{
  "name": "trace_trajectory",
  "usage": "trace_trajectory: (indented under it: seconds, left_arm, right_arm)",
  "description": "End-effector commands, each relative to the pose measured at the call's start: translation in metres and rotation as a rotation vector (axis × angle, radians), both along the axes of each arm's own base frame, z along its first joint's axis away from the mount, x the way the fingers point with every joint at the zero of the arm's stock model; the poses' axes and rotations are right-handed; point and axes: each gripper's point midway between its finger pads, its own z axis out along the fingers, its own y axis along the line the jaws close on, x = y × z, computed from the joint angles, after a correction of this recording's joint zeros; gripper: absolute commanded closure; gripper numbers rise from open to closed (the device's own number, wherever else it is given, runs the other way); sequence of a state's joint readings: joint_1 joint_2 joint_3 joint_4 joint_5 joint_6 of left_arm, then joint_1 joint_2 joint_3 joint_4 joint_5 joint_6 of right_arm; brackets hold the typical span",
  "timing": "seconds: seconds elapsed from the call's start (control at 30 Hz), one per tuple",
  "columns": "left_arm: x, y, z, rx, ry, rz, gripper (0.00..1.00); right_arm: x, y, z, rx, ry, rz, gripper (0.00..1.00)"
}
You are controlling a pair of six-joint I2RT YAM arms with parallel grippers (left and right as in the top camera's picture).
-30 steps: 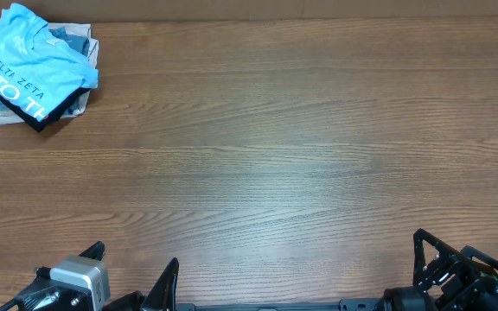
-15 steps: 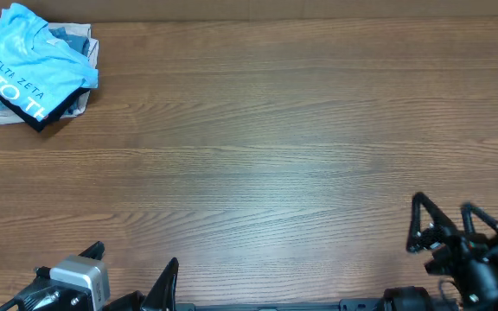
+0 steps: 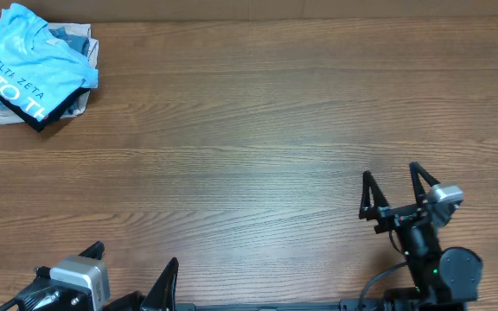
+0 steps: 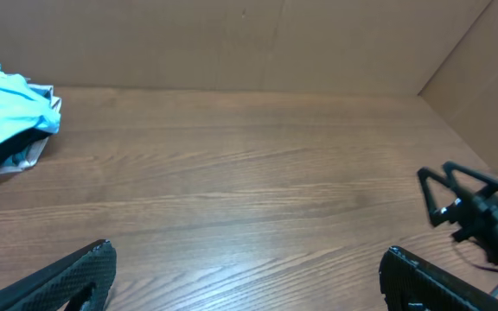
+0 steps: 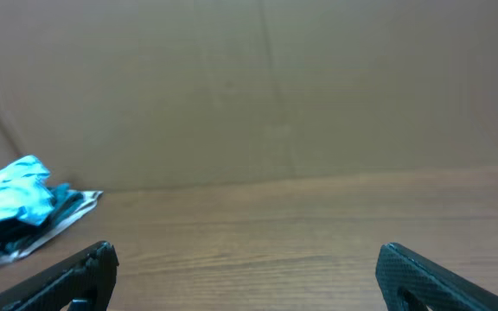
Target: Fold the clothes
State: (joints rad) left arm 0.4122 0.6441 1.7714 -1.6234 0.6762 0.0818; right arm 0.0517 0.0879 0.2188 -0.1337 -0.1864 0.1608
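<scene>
The light sky-blue t-shirt (image 3: 33,65) with white lettering lies folded on top of a pile at the table's far left corner. It also shows in the left wrist view (image 4: 7,108) and in the right wrist view (image 5: 11,203). My left gripper (image 3: 132,275) is open and empty at the near left edge; its wrist view (image 4: 245,272) shows only bare wood between its fingers. My right gripper (image 3: 392,192) is open and empty, raised above the table at the near right; bare wood lies between its fingers in its wrist view (image 5: 245,268).
Under the blue shirt lie a black folded shirt (image 3: 15,108) and denim-blue and white folded garments (image 3: 74,39). The wooden table (image 3: 249,130) has a cardboard wall (image 5: 275,86) at the back and another at the right side (image 4: 482,78).
My right arm has come down from the near right corner and swung left and forward over the table, with its gripper open. The left arm and the clothes have not moved.
</scene>
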Motion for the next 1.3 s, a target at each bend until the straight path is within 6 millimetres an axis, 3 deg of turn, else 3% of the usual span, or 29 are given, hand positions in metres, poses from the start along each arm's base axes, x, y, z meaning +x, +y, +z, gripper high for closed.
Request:
trace_trajectory:
  seconds: [0.0,0.17,0.53,0.7,1.27]
  left_arm:
    - [0.001,0.000,0.000,0.010,-0.004,-0.004,0.00]
    - [0.001,0.001,0.000,0.011,-0.004,-0.004,0.00]
    - [0.001,0.000,0.000,0.011,-0.004,-0.004,0.00]
    - [0.001,0.000,0.000,0.011,-0.004,-0.004,0.00]
    - [0.001,0.000,0.000,0.011,-0.004,-0.004,0.00]
  right_arm:
    - [-0.003,0.010,-0.013,-0.029,-0.066,0.049,0.00]
    - [0.001,0.013,-0.027,-0.025,-0.073,0.057,0.00]
    - [0.011,-0.012,-0.039,-0.011,-0.060,-0.094,0.00]
    - [0.012,-0.014,-0.072,-0.031,0.074,-0.106,0.00]
    - [0.012,-0.013,-0.071,-0.034,0.067,-0.104,0.00]
